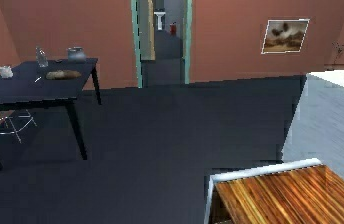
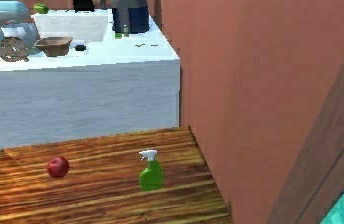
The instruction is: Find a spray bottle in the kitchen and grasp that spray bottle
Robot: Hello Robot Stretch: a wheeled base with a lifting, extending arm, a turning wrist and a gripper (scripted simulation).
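- Standing upright on a wooden table (image 2: 100, 195), the spray bottle (image 2: 151, 172) is well in from the table's far edge in the arm side view. It has a translucent green body that widens toward the base and a white trigger head.
- A round, smooth red apple (image 2: 58, 166) lies on the same top, well apart from the bottle toward the view's left.
- The tabletop is glossy, with striped brown plank grain. A corner with like grain and a pale rim (image 1: 290, 195) sits at the forward view's lower right.
- Beyond the table is a boxy white counter (image 2: 80, 95) with flat, matt sides. On it are a white rectangular basin (image 2: 75, 25), a brown bowl (image 2: 53, 45) and a dark cylindrical container (image 2: 130, 17).
- A plain terracotta wall (image 2: 260, 90) rises just beside the table on the view's right.
- Ahead, a dark flat-topped table (image 1: 40, 85) on thin legs carries a few small items. A teal-framed doorway (image 1: 137, 45) and a framed picture (image 1: 285, 36) break the reddish wall above a dark floor (image 1: 170, 140).
- The arm's pose and the gripper's state cannot be told.
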